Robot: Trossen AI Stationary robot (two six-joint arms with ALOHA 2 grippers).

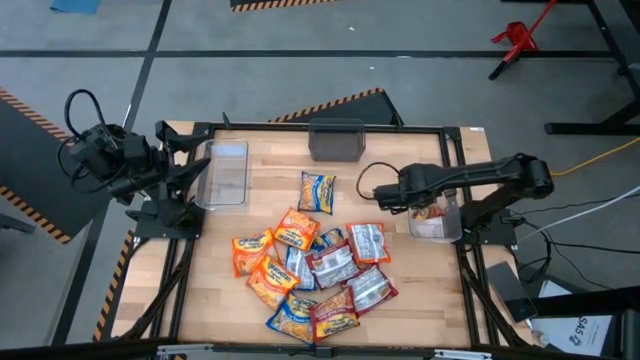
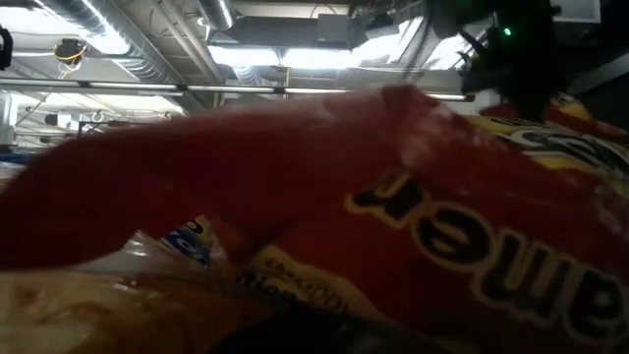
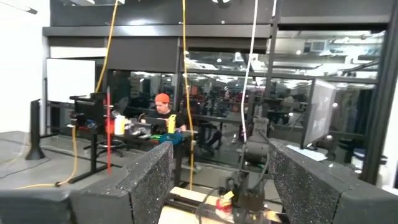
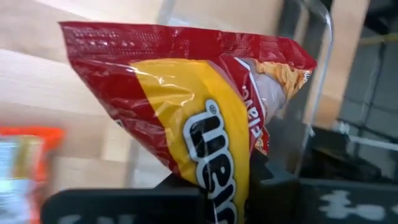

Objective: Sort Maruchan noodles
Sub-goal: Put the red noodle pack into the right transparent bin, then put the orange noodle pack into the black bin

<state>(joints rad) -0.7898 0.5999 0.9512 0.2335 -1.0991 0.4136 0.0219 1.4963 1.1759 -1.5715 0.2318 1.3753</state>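
The noodle packets (image 1: pixel 310 270) lie in a loose overlapping pile on the near middle of the wooden table: orange, red-and-silver and blue-and-yellow kinds. One blue-and-yellow packet (image 1: pixel 317 192) lies apart, farther back. My right gripper (image 1: pixel 424 205) is over the clear bin (image 1: pixel 447 232) at the table's right edge and is shut on a red-and-yellow packet (image 4: pixel 205 112). My left gripper (image 3: pixel 230 190) waits open at the table's left edge by the left clear bin (image 1: pixel 226 175), pointing level into the room. In the low view a red packet (image 2: pixel 442 226) close to the camera hides almost everything. My right gripper pinches the red-and-yellow packet between its two fingers at one end (image 4: pixel 221 177). The rest of the packet sticks out ahead of the fingers, over the right bin's rim (image 4: pixel 320 37). I cannot tell whether its free end touches the bin.
A third, darker bin (image 1: pixel 335 140) stands at the middle of the far edge. Bare wood lies between the pile and the left bin, and along the far part of the table. A black frame runs round the table. People sit at desks in the room beyond.
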